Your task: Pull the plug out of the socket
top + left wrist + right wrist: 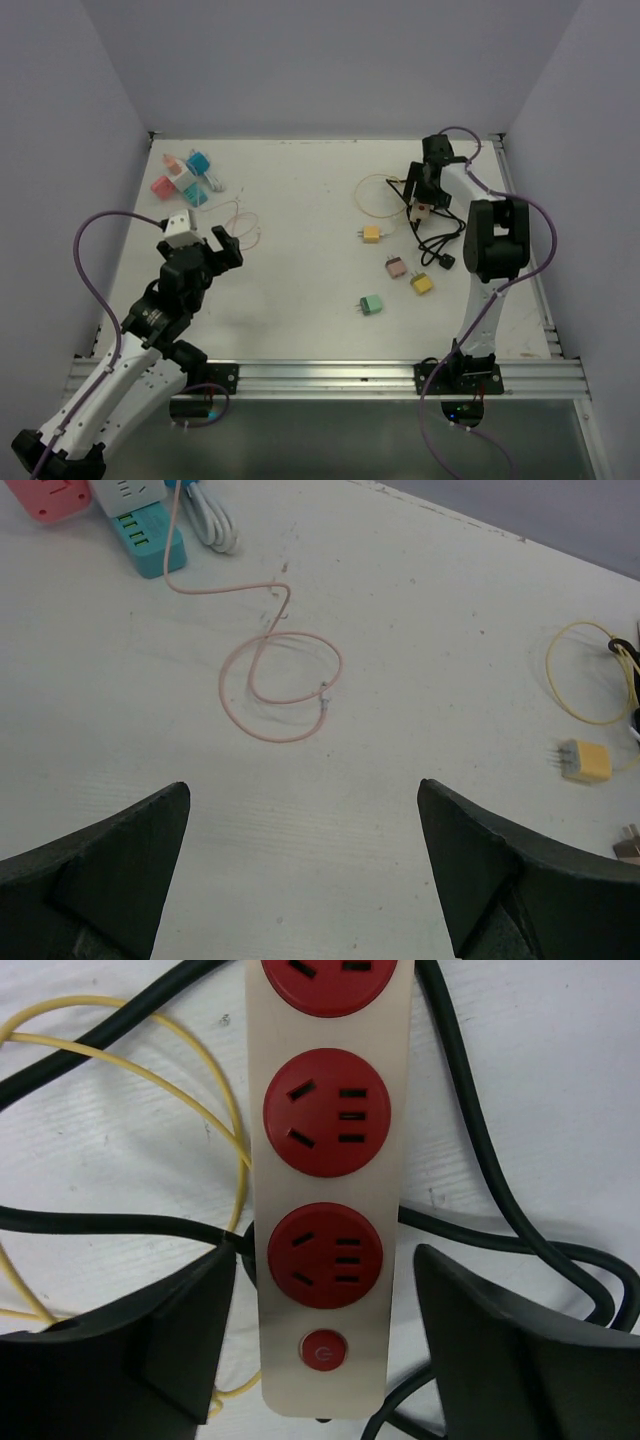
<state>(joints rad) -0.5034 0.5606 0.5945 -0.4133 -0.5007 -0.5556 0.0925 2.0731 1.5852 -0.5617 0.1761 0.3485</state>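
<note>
1. A green plug (pixel 371 304) lies on the white desk (pixel 300 190).
2. Just beyond it and slightly right lies a pink plug (pixel 395 266). A yellow plug (pixel 421 284) lies to its right, and a second yellow plug (pixel 371 233) lies farther beyond it.
3. Well beyond it to the right, the right end effector (pixel 420 190) is down over a pale power strip (pixel 420 209), amid a black cable (pixel 440 245) and a thin yellow wire loop (pixel 362 197).
4. Well left of it, the left end effector (pixel 230 245) hovers with its fingers spread and nothing between them.
5. Far beyond it to the left sits a cluster of pink, white and teal blocks (pixel 185 177). A thin pink wire (pixel 243 222) loops between that cluster and the plug.
</note>
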